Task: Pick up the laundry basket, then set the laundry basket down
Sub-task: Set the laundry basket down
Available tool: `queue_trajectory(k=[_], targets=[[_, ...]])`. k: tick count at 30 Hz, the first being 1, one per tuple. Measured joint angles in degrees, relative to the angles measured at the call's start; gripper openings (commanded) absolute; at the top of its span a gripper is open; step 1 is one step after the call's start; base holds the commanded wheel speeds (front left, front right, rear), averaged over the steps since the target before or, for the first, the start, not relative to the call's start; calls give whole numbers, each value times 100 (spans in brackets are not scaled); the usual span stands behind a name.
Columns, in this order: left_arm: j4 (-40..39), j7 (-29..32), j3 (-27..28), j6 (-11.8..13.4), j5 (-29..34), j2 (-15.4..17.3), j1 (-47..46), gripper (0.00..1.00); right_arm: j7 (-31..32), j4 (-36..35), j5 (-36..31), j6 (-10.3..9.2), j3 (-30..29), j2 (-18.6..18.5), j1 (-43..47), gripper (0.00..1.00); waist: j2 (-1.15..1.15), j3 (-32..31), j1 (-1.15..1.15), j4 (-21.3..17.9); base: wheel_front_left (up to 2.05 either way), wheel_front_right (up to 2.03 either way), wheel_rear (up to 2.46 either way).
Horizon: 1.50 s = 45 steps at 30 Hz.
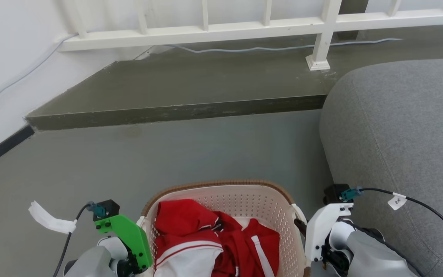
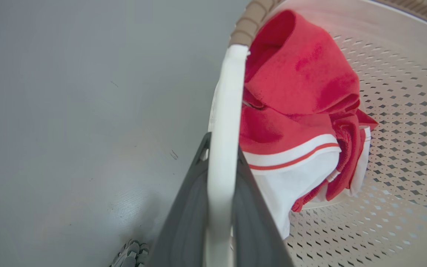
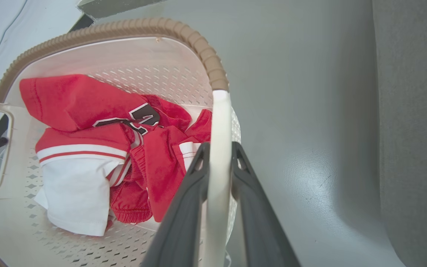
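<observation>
The left wrist has a green bracket [image 1: 127, 234] with black screws, the right a white bracket [image 1: 321, 227]. Each has a teal connector [image 1: 99, 209] and a black cable [image 1: 429, 206] with a white tag [image 1: 397, 201]. Forearms [image 1: 375, 257] are pale grey, end effector fingers [image 2: 187, 207] dark grey.

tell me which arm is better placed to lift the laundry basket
Neither alone: the left gripper is shut on the left handle of the laundry basket, the right gripper on the right handle. Equally placed, so lifting with both seems best.
</observation>
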Motion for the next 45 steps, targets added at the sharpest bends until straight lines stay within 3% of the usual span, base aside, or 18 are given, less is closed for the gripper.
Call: queue_trajectory(k=[14, 45], targets=[[-376, -354, -147, 100, 2, 14, -292, 0, -291, -92, -68, -8, 11, -140, -421, 0, 0, 579, 0, 0, 0, 0, 0], [-909, -1210, -399, 503, 241, 19, -1562, 0, -865, -352, -412, -86, 73, -512, -1919, 0, 0, 3116, 1, 56, 0, 0, 0]])
